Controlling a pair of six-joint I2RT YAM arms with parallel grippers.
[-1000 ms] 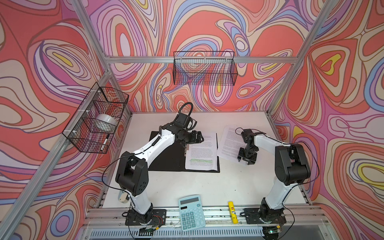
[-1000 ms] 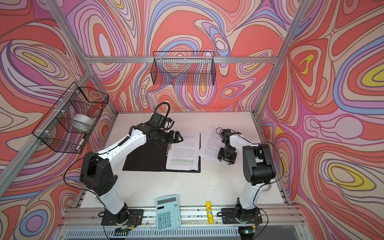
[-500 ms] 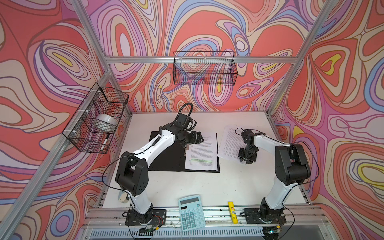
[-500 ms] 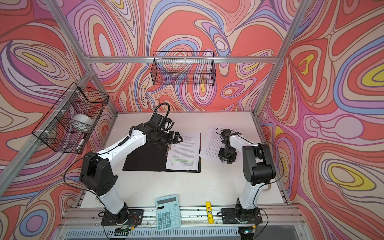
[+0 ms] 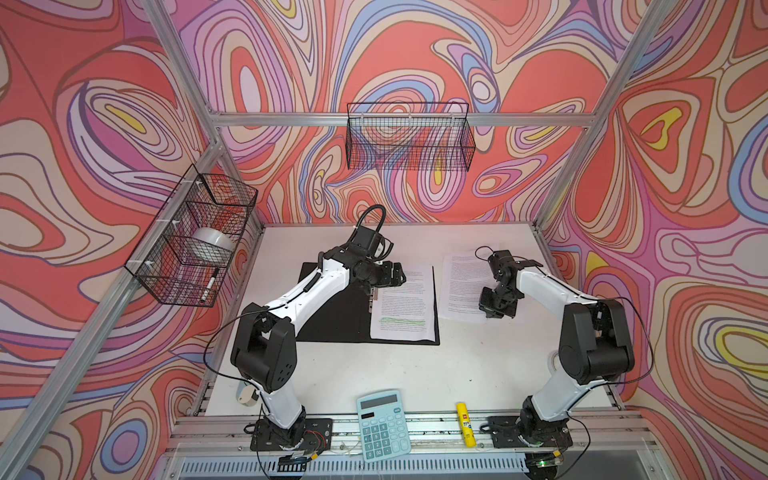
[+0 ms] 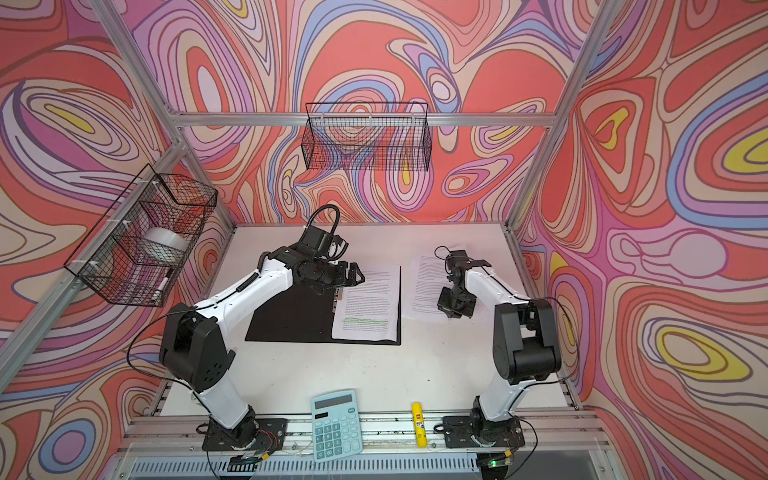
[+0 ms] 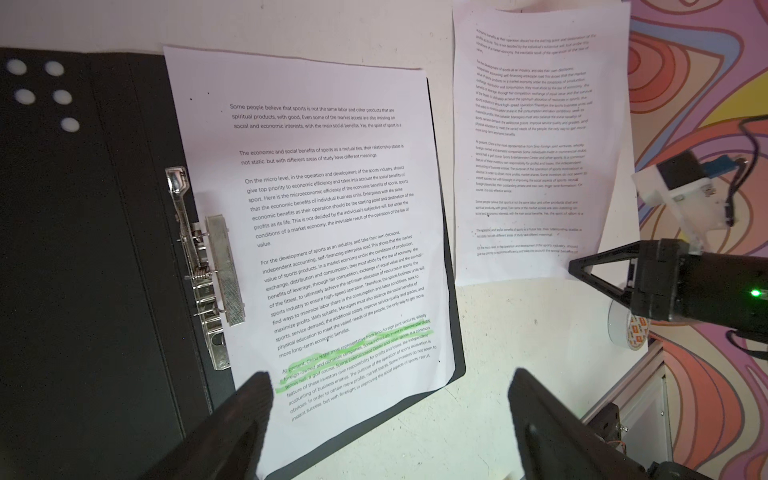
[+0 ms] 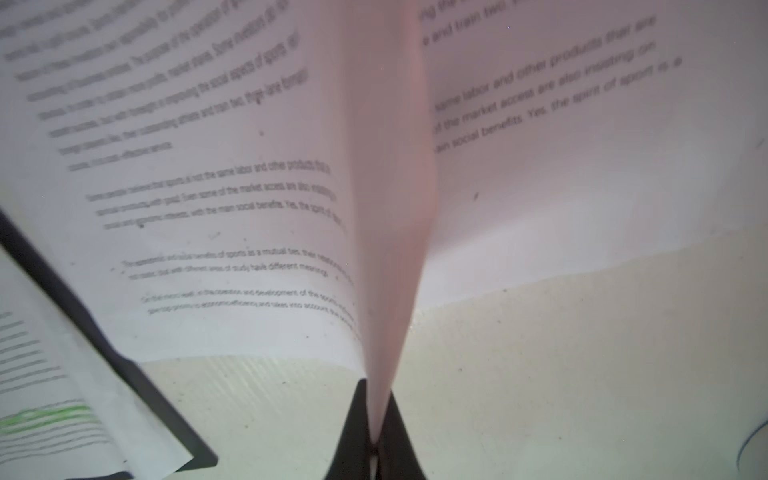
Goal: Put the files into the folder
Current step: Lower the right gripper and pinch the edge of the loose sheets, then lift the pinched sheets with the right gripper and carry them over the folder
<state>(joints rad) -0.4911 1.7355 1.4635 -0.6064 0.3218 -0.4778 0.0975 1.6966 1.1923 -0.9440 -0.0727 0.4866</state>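
The folder (image 5: 332,307) (image 6: 291,316) lies open in the middle of the table, black inside up, its metal clip bar (image 7: 208,270) along the spine. One sheet of the files (image 5: 401,303) (image 7: 332,228), with a green-highlighted passage, rests on its right half. More sheets (image 5: 461,282) (image 7: 528,145) lie on the table to the right of it. My right gripper (image 5: 496,309) (image 8: 376,415) is shut on the near edge of these sheets, and the pinched paper (image 8: 386,249) stands up in a fold. My left gripper (image 5: 399,276) (image 7: 388,376) hovers open over the folder's far end, holding nothing.
A pale blue calculator (image 5: 384,426) and a yellow glue stick (image 5: 465,424) lie at the table's front edge. Wire baskets hang on the left wall (image 5: 195,245) and the back wall (image 5: 409,141). A tape roll (image 7: 627,328) lies at the right edge.
My right gripper has closed on the near edge of the loose sheets and pinched the paper up. The left arm has stayed where it was.
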